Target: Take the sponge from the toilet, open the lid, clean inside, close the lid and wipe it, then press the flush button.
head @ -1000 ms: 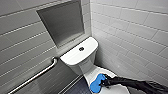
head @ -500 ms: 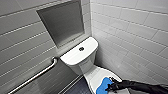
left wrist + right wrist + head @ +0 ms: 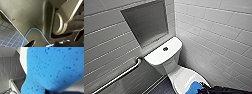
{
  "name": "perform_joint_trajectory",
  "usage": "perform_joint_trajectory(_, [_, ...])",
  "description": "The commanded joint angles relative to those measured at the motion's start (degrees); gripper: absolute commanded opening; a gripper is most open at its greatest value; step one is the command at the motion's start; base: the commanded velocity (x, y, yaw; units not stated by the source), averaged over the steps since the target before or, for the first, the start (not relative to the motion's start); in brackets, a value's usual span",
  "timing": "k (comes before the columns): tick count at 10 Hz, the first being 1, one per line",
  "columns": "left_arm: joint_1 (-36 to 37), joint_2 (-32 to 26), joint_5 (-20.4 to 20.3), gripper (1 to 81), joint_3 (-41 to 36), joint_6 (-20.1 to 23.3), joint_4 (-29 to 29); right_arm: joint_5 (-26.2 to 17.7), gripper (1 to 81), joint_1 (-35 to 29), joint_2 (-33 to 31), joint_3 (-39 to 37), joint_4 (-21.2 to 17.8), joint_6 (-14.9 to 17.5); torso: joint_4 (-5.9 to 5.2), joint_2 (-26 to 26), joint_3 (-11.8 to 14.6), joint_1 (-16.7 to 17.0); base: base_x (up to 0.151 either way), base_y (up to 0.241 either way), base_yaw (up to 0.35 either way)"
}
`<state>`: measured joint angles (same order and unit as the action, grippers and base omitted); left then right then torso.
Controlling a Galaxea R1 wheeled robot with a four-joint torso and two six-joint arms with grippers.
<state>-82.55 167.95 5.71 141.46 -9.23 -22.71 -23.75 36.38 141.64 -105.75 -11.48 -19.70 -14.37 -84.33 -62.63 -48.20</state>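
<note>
The white toilet [image 3: 164, 53] stands in the corner with its lid [image 3: 184, 77] down over the bowl. The blue sponge [image 3: 194, 88] rests on the near part of the lid, and my right gripper [image 3: 202, 88] is shut on it, its dark arm coming in from the lower right. Up close, the porous sponge [image 3: 56, 68] lies against the white lid [image 3: 23, 59]. A round flush button [image 3: 165, 49] sits in the middle of the tank top. My left gripper is open and holds nothing, low beside my own dark housing [image 3: 31, 18].
A steel grab bar [image 3: 121, 75] runs along the left tiled wall below a flat metal panel. The right tiled wall [image 3: 219, 45] stands close beside the toilet. Dark floor tiles [image 3: 159, 88] lie left of the bowl. A blue cable [image 3: 37, 30] loops across my housing.
My right gripper has slid the sponge across the lid toward its near right side. The toilet and the camera have stayed put.
</note>
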Motion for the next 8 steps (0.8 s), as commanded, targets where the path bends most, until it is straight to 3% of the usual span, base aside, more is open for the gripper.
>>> perform_joint_trajectory(1, [-0.8, -0.6, 4.3, 81.1, -0.3, 0.1, -0.2, -1.0, 1.0, -2.8, -7.5, 7.4, 0.2, -0.2, 0.00, 0.0, 0.0, 0.0, 0.000, 0.000, 0.000])
perform_joint_trajectory(8, [-0.6, -0.8, 4.2, 81.1, -0.1, 0.1, 0.0, 4.7, 1.0, 6.8, -17.2, 13.0, 1.5, -0.1, 0.00, 0.0, 0.0, 0.0, 0.000, 0.000, 0.000])
